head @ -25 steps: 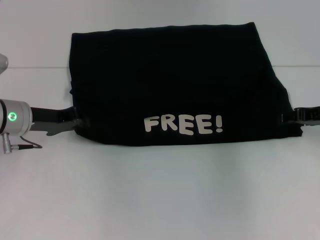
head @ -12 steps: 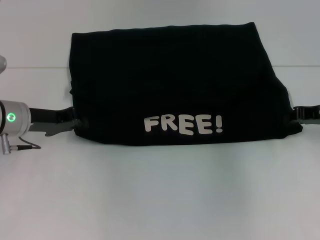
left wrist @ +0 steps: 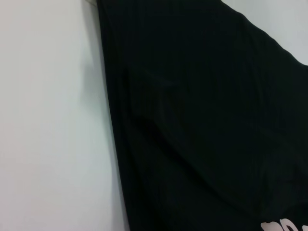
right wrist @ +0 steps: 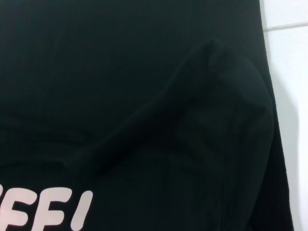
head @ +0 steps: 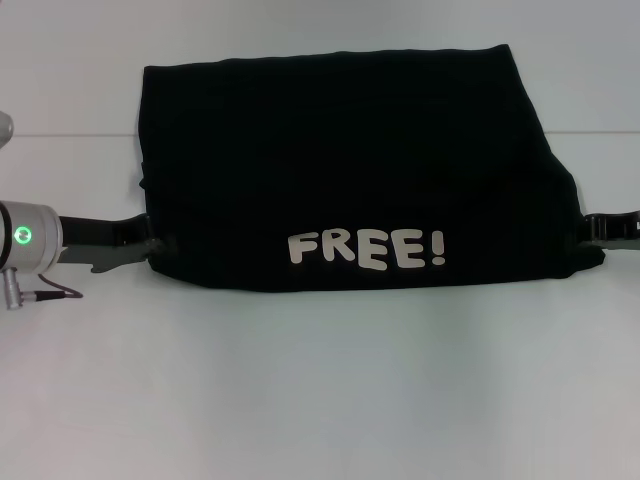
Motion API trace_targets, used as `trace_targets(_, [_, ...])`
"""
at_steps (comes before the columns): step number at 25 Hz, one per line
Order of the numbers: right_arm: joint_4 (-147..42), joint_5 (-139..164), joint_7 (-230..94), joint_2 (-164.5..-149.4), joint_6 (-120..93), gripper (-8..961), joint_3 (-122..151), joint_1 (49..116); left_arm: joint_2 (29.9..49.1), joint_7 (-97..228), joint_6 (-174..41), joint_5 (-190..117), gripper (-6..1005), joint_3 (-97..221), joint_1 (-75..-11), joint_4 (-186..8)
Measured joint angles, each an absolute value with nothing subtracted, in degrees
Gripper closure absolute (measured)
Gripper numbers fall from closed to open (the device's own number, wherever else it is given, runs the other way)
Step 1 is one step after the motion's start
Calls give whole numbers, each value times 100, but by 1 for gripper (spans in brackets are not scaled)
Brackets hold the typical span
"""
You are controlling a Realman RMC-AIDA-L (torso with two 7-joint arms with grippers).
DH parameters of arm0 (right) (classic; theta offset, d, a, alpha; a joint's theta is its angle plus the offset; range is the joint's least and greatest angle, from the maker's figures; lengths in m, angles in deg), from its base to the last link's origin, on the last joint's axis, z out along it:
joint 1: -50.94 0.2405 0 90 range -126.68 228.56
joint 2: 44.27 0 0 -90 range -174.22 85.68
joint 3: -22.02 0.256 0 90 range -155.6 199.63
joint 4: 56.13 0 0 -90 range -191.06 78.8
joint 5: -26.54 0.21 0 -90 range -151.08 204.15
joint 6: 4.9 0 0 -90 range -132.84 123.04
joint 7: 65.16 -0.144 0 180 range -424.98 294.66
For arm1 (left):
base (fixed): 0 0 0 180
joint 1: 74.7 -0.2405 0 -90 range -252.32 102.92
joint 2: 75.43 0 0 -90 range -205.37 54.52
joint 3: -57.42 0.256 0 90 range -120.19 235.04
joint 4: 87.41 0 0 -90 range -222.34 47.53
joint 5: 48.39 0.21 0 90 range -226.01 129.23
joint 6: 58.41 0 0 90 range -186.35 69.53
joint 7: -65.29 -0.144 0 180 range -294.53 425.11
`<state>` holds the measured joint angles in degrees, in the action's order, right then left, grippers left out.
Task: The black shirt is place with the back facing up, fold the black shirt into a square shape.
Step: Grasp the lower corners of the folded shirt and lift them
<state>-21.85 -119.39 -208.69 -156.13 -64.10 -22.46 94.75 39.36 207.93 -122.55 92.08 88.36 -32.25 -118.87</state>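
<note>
One plain white bench (head: 320,380) carries everything, and the black shirt (head: 350,170) lies flat across the middle of it, already doubled over into a wide block with the white "FREE!" lettering (head: 366,249) facing up along its near edge. Behind the shirt a faint seam line crosses the bench. Loads of bare bench sits in front of the shirt, plus a fair strip beyond its far edge. Near edge looks pretty straight; the shirt's right side flares outward and there's a soft ridge of fabric there in the right wrist view.

Left gripper (head: 150,246) reaches in low, slanting downward, at the shirt's near-left corner, touching the fabric. Right gripper (head: 590,232) sits the same way at the near-right corner. Can't tell whether either set of jaws is apart or clamped on the cloth.
</note>
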Motion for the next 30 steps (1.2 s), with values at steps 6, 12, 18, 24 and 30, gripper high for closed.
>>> trace_targets(6, [-2185, -11935, -20865, -15581, -6412, 739, -2227, 9436, 3944, 20793, -12256, 9199, 1000, 8836, -3225, -11887])
trace_targets(12, [-2186, -11949, -20741, -15616, -6290, 625, -2280, 9401, 3953, 20794, -12258, 9199, 1000, 8836, -3227, -11887])
trace_targets(18, [-2213, -12097, -20721, -15759, -5981, 485, -2520, 9406, 3960, 20793, -12257, 9199, 1000, 8836, -3238, -11887])
trace_targets(24, [-2202, -12248, -20741, -15846, -5976, 465, -2537, 9461, 3962, 20794, -12257, 9199, 1000, 8836, -3240, -11887])
trace_targets(30, [-2149, -12201, -20773, -15802, -6120, 539, -2474, 9457, 3963, 20793, -12257, 9199, 1001, 8836, -3242, -11887])
